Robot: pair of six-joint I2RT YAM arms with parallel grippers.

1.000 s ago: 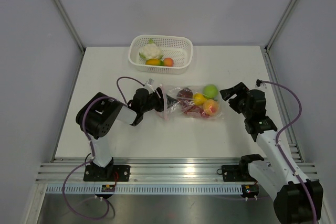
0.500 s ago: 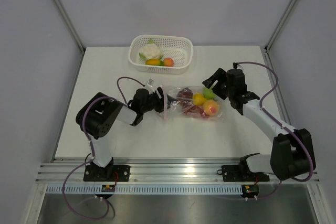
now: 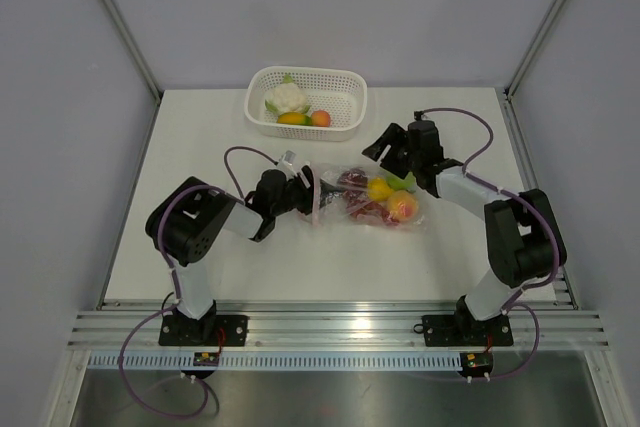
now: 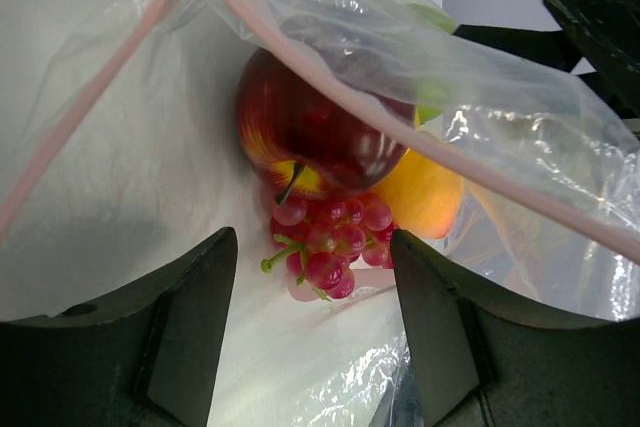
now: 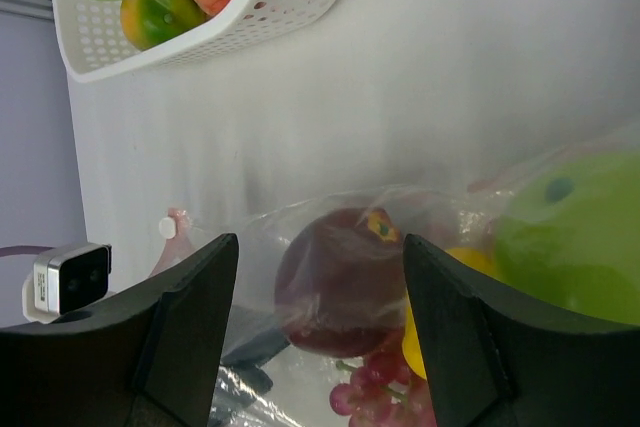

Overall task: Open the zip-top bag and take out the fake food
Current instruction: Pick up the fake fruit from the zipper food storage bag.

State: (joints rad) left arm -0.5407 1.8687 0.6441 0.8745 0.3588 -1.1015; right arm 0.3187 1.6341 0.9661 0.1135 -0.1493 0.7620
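Observation:
The zip-top bag [image 3: 332,209] lies in the middle of the table with its pink zip strip [image 4: 300,57] pulled apart. Inside it is fake food: a dark red apple [image 4: 320,127], red grapes [image 4: 325,242], a yellow-orange piece [image 4: 425,192], a peach [image 3: 402,207] and a green apple [image 5: 570,237]. My left gripper [image 3: 303,194] [image 4: 315,337] is open at the bag's mouth, with the grapes just ahead of its fingertips. My right gripper [image 3: 383,152] [image 5: 325,337] hangs open over the bag's far side, above the red apple [image 5: 335,292].
A white perforated basket [image 3: 345,82] stands at the back of the table with a cauliflower [image 3: 289,97], an orange piece [image 3: 292,118] and a peach-coloured piece [image 3: 320,118]. Grey walls close in the back and both sides.
My right arm has swung left from the bag's right end to its far side. My left gripper's jaws have spread wider at the bag's mouth.

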